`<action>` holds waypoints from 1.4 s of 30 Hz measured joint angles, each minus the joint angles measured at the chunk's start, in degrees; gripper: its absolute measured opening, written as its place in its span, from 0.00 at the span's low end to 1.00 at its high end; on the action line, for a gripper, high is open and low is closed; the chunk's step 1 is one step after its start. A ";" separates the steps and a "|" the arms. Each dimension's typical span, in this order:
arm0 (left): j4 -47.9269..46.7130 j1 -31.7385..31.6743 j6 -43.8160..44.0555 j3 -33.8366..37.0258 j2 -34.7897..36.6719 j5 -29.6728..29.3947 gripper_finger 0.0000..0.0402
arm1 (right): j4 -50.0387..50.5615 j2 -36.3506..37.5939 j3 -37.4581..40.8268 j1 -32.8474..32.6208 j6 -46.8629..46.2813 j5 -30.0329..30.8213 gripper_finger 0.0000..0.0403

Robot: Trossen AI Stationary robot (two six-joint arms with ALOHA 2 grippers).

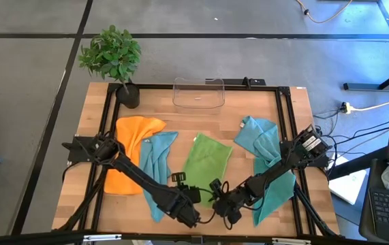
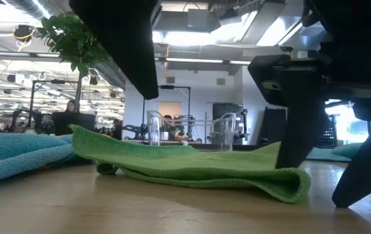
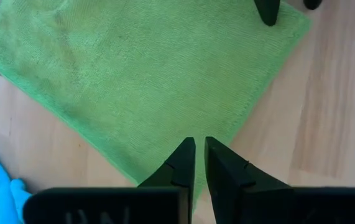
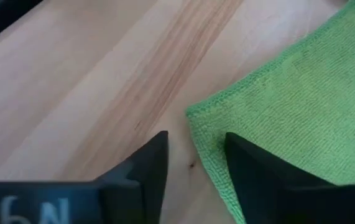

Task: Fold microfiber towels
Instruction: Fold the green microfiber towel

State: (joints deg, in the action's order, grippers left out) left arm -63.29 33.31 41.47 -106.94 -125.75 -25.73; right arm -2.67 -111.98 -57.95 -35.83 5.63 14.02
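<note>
Dark left gripper hung nearly closed above the green towel while the right gripper gaped astride its corner, risking a one-sided lift.

Open-plan robotics lab: framed wooden table, background desks, ceiling strip lights.

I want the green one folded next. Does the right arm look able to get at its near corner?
Probably yes: the right gripper stands open right at the lime green towel corner, bare wood around it, nothing between.
</note>
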 joint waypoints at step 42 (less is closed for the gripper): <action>4.44 1.98 1.93 0.00 0.00 -3.73 0.03 | -1.08 -0.20 0.13 0.35 -9.95 -6.19 0.04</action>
State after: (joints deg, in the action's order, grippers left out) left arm -58.85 35.29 43.40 -106.94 -125.75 -29.45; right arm -3.76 -112.18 -57.82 -35.49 -4.32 7.84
